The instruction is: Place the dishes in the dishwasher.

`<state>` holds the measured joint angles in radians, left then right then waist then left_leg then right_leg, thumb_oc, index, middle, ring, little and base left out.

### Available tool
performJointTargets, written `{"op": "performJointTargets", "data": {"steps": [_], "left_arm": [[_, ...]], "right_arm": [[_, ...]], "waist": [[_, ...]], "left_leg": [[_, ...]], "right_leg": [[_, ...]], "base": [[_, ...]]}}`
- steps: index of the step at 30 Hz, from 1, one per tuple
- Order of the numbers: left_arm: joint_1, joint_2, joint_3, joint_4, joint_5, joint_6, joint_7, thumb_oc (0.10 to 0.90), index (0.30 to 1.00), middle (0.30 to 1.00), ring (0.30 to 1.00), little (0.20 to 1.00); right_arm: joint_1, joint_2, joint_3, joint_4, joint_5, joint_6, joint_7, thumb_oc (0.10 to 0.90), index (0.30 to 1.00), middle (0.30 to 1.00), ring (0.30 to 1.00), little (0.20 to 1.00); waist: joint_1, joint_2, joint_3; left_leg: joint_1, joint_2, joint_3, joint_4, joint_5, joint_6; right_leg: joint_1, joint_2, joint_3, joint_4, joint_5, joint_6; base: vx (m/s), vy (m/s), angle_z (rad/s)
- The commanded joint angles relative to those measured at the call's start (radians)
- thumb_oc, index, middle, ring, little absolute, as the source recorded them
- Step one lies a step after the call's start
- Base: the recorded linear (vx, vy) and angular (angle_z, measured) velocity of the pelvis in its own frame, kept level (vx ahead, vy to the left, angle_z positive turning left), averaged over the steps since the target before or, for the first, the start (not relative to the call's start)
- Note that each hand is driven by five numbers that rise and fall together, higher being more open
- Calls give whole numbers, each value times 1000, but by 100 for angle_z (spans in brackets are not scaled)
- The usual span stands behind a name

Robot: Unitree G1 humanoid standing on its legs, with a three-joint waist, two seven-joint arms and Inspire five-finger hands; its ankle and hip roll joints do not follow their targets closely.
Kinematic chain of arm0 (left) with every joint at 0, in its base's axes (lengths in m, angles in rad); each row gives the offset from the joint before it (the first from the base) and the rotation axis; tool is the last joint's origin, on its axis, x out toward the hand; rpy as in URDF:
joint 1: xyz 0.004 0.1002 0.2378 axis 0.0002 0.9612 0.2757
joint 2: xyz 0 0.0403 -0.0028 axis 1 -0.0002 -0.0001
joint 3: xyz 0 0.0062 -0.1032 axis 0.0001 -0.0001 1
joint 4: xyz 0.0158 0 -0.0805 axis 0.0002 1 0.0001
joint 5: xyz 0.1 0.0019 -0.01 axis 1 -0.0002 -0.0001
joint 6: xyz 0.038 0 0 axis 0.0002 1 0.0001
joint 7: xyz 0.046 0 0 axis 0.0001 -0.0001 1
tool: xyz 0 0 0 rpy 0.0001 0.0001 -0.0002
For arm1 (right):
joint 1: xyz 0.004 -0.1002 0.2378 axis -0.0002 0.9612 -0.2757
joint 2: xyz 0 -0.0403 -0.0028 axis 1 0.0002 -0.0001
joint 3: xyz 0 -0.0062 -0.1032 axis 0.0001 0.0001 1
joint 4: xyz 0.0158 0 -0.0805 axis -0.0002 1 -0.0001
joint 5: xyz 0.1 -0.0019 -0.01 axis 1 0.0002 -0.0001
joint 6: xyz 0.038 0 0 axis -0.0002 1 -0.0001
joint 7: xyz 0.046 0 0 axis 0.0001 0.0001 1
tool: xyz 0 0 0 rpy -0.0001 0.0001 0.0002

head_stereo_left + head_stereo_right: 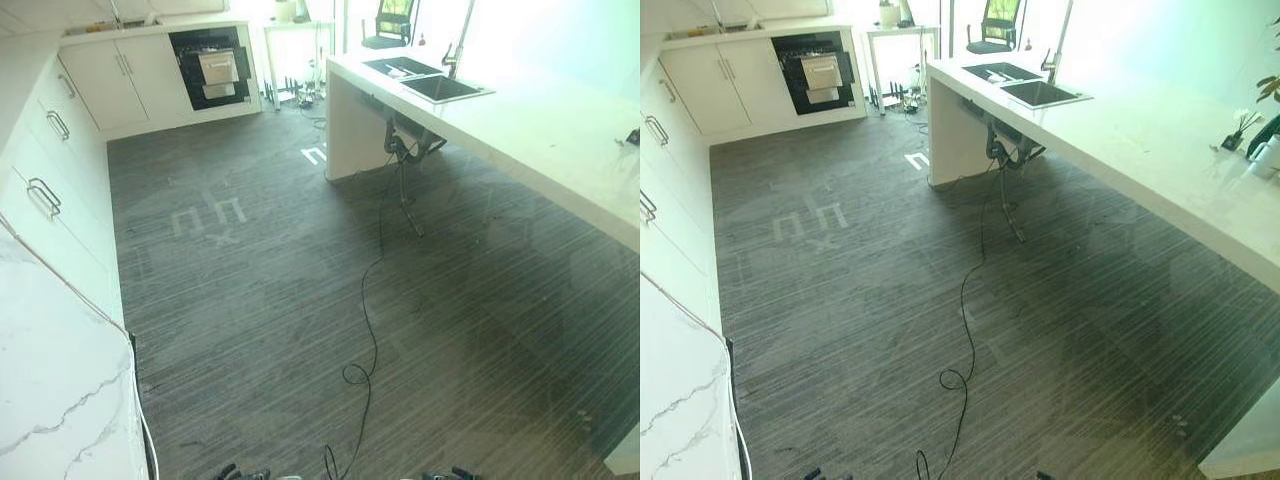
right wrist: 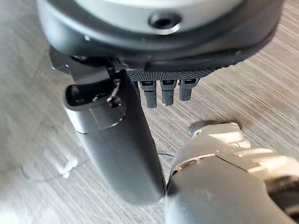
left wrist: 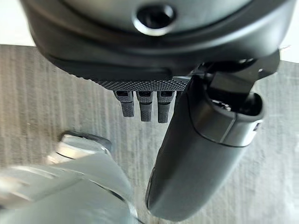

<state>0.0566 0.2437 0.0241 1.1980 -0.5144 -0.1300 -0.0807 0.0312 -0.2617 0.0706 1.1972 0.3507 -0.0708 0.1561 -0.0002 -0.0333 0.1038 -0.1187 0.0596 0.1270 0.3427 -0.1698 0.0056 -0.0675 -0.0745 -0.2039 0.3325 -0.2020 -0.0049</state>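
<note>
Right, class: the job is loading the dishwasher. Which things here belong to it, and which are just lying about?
Part of the job:
dark dishwasher
sink in the island counter
left hand and right hand, both open, holding nothing

Just lying about:
office chair
potted plant on that counter
white floor markings

Grey striped floor [image 1: 260, 330], white markings [image 1: 208, 218]

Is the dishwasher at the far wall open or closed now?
Closed: the dishwasher shows a dark front with a pale towel hung over its handle.
</note>
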Motion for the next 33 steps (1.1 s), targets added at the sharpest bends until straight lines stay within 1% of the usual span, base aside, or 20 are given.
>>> {"op": "performJointTargets", "data": {"steps": [1, 3, 4, 6, 8, 9, 10, 13, 15, 16, 18, 19, 20, 21, 26, 27, 29, 31, 32, 33], "left_arm": [[-51, 59, 34, -107, -79, -52, -26, 800, 900, 900, 900, 900], [-48, 67, 40, -179, -97, -41, -39, 800, 900, 900, 900, 900], [-37, 75, 32, -265, -47, -54, -44, 800, 900, 900, 900, 900], [-14, 81, 42, -353, -70, -58, -49, 800, 900, 900, 900, 900], [5, 83, 69, -417, -101, -75, -58, 800, 900, 900, 900, 900], [20, 89, 91, -493, -123, -86, -70, 800, 900, 900, 900, 900], [25, 93, 97, -530, -132, -96, -80, 800, 900, 900, 900, 900], [39, 93, 99, -650, -170, -124, -100, 800, 900, 900, 900, 900], [55, 83, 82, -731, -160, -135, -92, 800, 900, 900, 900, 900], [72, 92, 65, -759, -117, -145, -88, 800, 900, 900, 900, 900], [99, 100, 58, -785, -104, -142, -102, 800, 900, 900, 900, 900], [131, 102, 63, -804, -107, -147, -123, 800, 900, 900, 900, 900], [143, 98, 67, -804, -116, -155, -134, 800, 900, 900, 900, 900], [146, 97, 72, -811, -116, -159, -131, 800, 900, 900, 900, 900], [91, 134, 82, -833, -83, -121, -110, 800, 900, 900, 900, 900], [67, 152, 77, -842, -53, -108, -122, 800, 900, 900, 900, 900], [46, 169, 66, -862, -31, -98, -127, 800, 900, 900, 900, 900], [36, 175, 59, -884, -15, -91, -133, 800, 900, 900, 900, 900], [36, 178, 56, -905, -10, -82, -132, 800, 900, 900, 900, 900], [40, 179, 55, -922, -5, -77, -135, 800, 900, 900, 900, 900]], "right_arm": [[-36, -55, -19, -95, 11, -105, 2, 800, 900, 900, 900, 900], [-27, -65, -18, -202, 33, -95, -8, 800, 900, 900, 900, 900], [-14, -79, -21, -350, 61, -88, -14, 800, 900, 900, 900, 900], [9, -90, -27, -528, 73, -71, -11, 800, 900, 900, 900, 900], [21, -101, -39, -636, 47, -87, 2, 800, 900, 900, 900, 900], [22, -106, -57, -724, 32, -95, 15, 800, 900, 900, 900, 900], [19, -109, -62, -751, 27, -113, 16, 800, 900, 900, 900, 900], [16, -109, -93, -854, 16, -146, 9, 800, 900, 900, 900, 900], [14, -111, -107, -926, -7, -155, -12, 800, 900, 900, 900, 900], [13, -125, -119, -969, -5, -153, -5, 800, 900, 900, 900, 900], [34, -145, -139, -1013, -4, -146, 38, 800, 900, 900, 900, 900], [59, -165, -158, -1033, -20, -163, 69, 800, 900, 900, 900, 900], [60, -177, -159, -1034, -19, -169, 76, 800, 900, 900, 900, 900], [59, -190, -162, -1048, -18, -173, 82, 800, 900, 900, 900, 900], [61, -173, -160, -1087, -10, -146, 58, 800, 900, 900, 900, 900], [66, -155, -156, -1106, -17, -135, 41, 800, 900, 900, 900, 900], [65, -133, -153, -1131, -4, -122, 32, 800, 900, 900, 900, 900], [70, -114, -150, -1152, -17, -122, 27, 800, 900, 900, 900, 900], [77, -104, -141, -1167, -38, -130, 20, 800, 900, 900, 900, 900], [79, -100, -129, -1176, -44, -134, 12, 800, 900, 900, 900, 900]], "waist": [[-13, 13, -10], [-17, 12, -5], [-22, 10, 3], [-26, 7, 16], [-26, -2, 33], [-16, -17, 53], [-9, -29, 66], [-7, -30, 95], [-1, -15, 104], [-1, 26, 108], [-1, 56, 104], [5, 68, 99], [6, 67, 95], [7, 61, 80], [25, 36, 37], [32, 20, 21], [28, 12, 16], [27, 17, 14], [31, 26, 14], [34, 32, 17]], "left_leg": [[80, 89, -16, -43, -83, -64], [82, 91, -21, -43, -77, -66], [86, 94, -25, -43, -66, -70], [94, 94, -26, -43, -43, -79], [113, 83, -20, -43, -9, -82], [122, 67, -17, -43, 91, -85], [115, 61, -16, -24, 142, -83], [18, 63, 6, 129, 168, -74], [3, 53, 39, -10, 197, -84], [-59, 84, 46, -43, 188, -98], [-133, 109, 27, -43, 173, -109], [-172, 121, -6, -43, 188, -121], [-172, 121, -3, -43, 166, -116], [-161, 121, 25, -43, 118, -101], [-146, 89, 37, -43, 68, -52], [-138, 66, 34, -43, 54, -31], [-112, 31, 10, -43, 30, -3], [-90, 2, -18, -43, 16, 18], [-72, -16, -33, -43, 0, 33], [-53, -29, -48, -43, -12, 43]], "right_leg": [[23, -37, 37, -32, -23, 86], [20, -29, 44, -32, -23, 80], [17, -19, 53, -32, -22, 72], [15, -9, 67, -32, -20, 64], [21, -6, 80, -32, -19, 56], [32, -7, 95, -32, -18, 43], [40, -12, 102, -32, -16, 35], [65, -5, 97, -32, -19, 14], [87, 6, 87, -32, -38, 22], [110, 33, 73, -32, -63, 28], [133, 55, 66, -32, -89, 29], [161, 66, 74, -32, -113, 25], [168, 63, 75, -32, -119, 26], [180, 41, 65, -32, -127, 39], [236, -10, 42, -32, -132, 88], [258, -33, 13, -32, -70, 125], [283, -49, -1, -26, 77, 174], [216, -65, 14, 155, 165, 185], [157, -88, 16, 326, 206, 181], [109, -97, 18, 411, 225, 173]], "base": [[12, -136, -4], [4, -157, -4], [2, -193, -6], [12, -173, -12], [53, -154, -36], [75, -181, -28], [68, -194, -21], [65, -57, -24], [239, 178, 31], [279, 297, 36], [338, 331, 17], [397, 353, -8], [492, 467, -22], [395, 381, -19], [330, 261, 3], [381, 272, 7], [315, 239, 24], [222, 231, 45], [235, 250, 42], [211, 214, 43]]}}
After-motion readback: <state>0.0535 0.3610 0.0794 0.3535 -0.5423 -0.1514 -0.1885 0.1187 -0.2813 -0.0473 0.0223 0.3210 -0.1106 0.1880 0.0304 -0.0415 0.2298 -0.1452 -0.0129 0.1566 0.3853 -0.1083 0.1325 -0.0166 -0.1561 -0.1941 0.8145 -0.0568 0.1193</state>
